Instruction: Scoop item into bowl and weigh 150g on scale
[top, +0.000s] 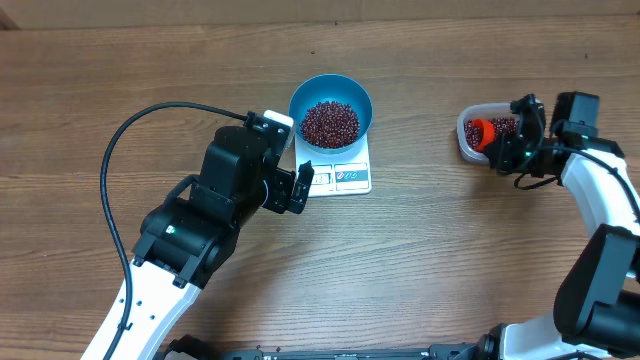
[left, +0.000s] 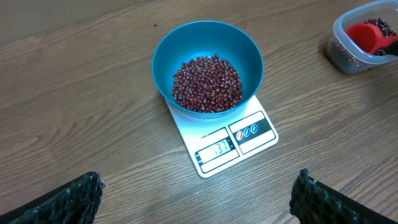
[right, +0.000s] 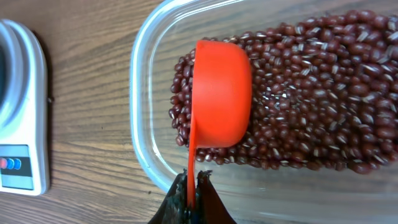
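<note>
Right gripper (right: 191, 190): jaws clamped on the thin handle of the red scoop (right: 221, 93).
Scoop: its cup rests among the beans (right: 311, 93) in the clear tub (right: 144, 93).
Tub: on the table (left: 74, 112), well apart from the scale (left: 249, 134).
Left gripper (left: 196, 199): jaws spread wide, holding nothing, near the scale's display edge.
Blue bowl (left: 245, 53): stands on the scale with a heap of beans inside, far from the right gripper.
</note>
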